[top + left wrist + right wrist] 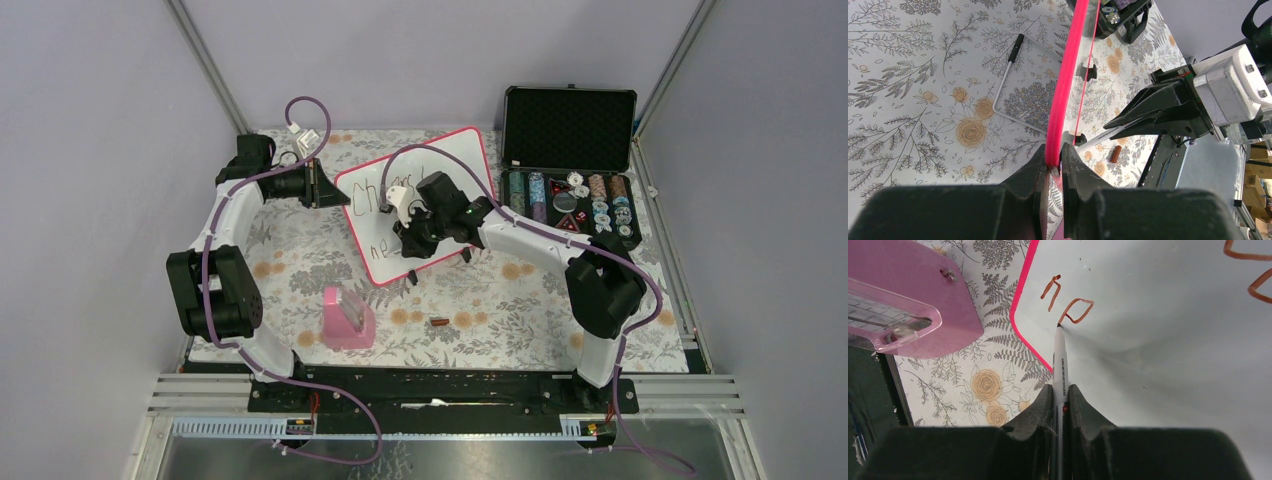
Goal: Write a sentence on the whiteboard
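The whiteboard (455,170) with its pink frame (1064,90) stands tilted on the floral tabletop. My left gripper (1053,157) is shut on the frame's edge at the board's left end (338,190). My right gripper (1060,392) is shut on a white marker (1060,360), over the board's lower part (412,228). The marker's tip touches the white surface (1168,350) just below the brown-red letters "ne" (1068,302). The sentence (370,195) shows a first line starting "C", partly hidden by the right arm, with "ne" (380,248) beneath it.
A pink dispenser-like object (346,318) lies near the board's lower corner. A brown marker cap (438,322) sits on the table in front. An open black case (570,130) with chips (570,200) stands at the right. A wire stand (1008,95) lies behind the board.
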